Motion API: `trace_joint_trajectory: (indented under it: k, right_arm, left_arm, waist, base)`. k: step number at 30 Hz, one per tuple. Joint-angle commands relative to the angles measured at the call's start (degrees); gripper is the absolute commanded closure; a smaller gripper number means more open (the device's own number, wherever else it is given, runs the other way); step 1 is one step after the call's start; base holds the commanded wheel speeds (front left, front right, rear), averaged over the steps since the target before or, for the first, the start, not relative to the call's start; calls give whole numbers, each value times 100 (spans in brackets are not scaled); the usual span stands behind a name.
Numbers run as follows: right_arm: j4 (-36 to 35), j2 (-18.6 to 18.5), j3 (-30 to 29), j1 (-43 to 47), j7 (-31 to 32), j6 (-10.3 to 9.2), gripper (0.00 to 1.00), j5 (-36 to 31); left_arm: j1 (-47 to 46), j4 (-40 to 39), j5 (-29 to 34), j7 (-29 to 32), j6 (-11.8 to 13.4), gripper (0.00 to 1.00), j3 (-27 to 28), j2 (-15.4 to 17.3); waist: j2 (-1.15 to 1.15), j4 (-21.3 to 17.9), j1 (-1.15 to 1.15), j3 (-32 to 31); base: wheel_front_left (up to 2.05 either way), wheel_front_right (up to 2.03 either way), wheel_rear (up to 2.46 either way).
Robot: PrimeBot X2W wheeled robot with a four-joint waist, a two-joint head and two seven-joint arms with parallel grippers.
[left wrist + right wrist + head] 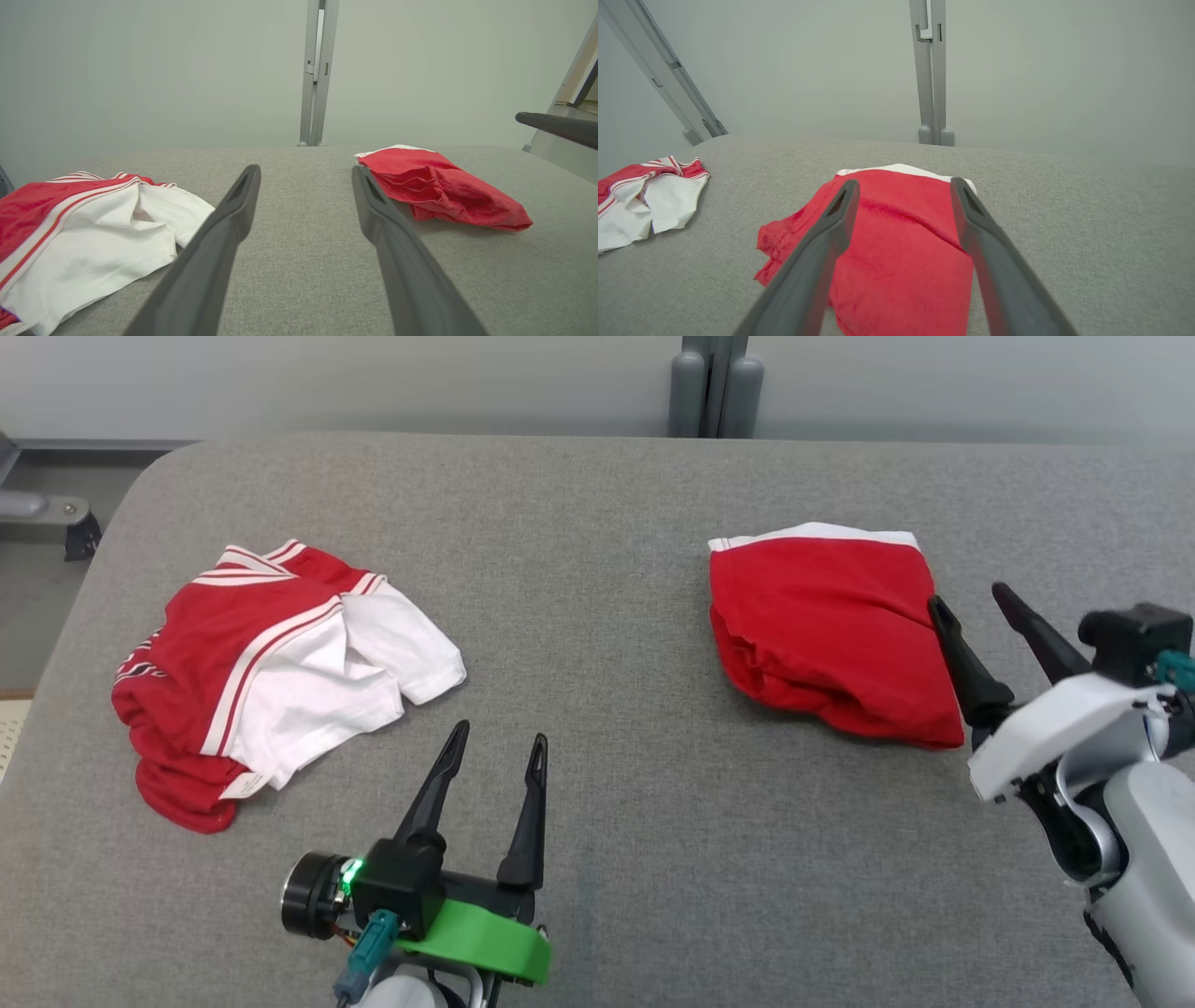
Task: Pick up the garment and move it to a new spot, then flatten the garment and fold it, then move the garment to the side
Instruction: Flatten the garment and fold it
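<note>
From the head view, the folded red garment (822, 625) lies on the right half of the grey table (597, 569) as a rough square with a white strip along its far edge and bunched layers at the near side. The right gripper (968, 595) is at its right edge, fingers spread with nothing between them. Whether a finger touches the cloth I cannot tell. The left gripper (499, 733) stands open over bare table, well apart from it. A crumpled red-and-white garment (271, 672) lies on the left.

In the left wrist view, the folded garment (444, 191) sits just right of the open fingers (373, 200) - layered, edges slightly wrinkled.

In the right wrist view, the spread fingers (831, 219) reach over the red garment (901, 242) - it lies directly beneath and between them, not gripped.
</note>
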Motion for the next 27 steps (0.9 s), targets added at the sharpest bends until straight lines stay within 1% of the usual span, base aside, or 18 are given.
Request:
trace_joint_trajectory:
  k: [1,4,5,6,7,10,14,17,20,23,25,27]
  right_arm:
    - [-9,17,-86,217,-108,-4,0,-56]
    - [45,69,-264,595,-297,-4,0,-124]
    - [59,93,-290,696,-350,-4,47,-157]
    - [69,116,-306,760,-394,-4,69,-190]
    - [91,124,-287,822,-420,-4,100,-271]
    - [168,193,-98,771,-424,-4,100,-475]
    - [491,422,141,281,-463,-3,100,-735]
    - [1007,616,427,-199,-427,-4,100,-812]
    - [1628,733,729,-630,-467,-4,100,-822]
    - [2298,922,1161,-914,-491,-3,100,-674]
    - [2637,1081,1445,-967,-445,-3,100,-429]
    - [2816,1213,1754,-930,-445,-3,100,-171]
  left_arm:
    - [133,7,65,-2,-20,0,41,12]
    - [264,21,115,-2,-56,0,93,12]
    - [297,20,126,-2,-71,0,107,12]
    - [321,19,134,-2,-81,0,118,12]
    - [349,14,145,-2,-95,0,129,12]
    - [387,-6,156,-2,-124,0,125,12]
    - [286,2,120,-2,-162,0,31,12]
    - [168,8,72,-2,-155,0,-42,12]
    - [100,31,24,-2,-155,0,-108,12]
    - [38,69,-12,-2,-144,0,-155,12]
    - [29,103,-40,-2,-115,0,-178,12]
    - [36,114,-49,-2,-71,0,-173,12]
  waist:
    - [0,-117,0,-169]
    - [0,-165,0,-299]
    - [0,-172,0,-329]
    - [0,-172,0,-346]
    - [0,-166,0,-360]
    - [0,-118,0,-353]
    - [0,55,0,-252]
    - [0,214,0,-153]
    - [0,357,0,-78]
    - [0,485,0,-50]
    - [0,544,0,-69]
    - [0,574,0,-111]
  base:
    - [0,0,0]
    - [0,0,0]
    - [0,0,0]
    - [0,0,0]
    - [0,0,0]
    - [0,0,0]
    - [0,0,0]
    - [0,0,0]
    - [0,0,0]
    - [0,0,0]
    - [0,0,0]
    - [0,0,0]
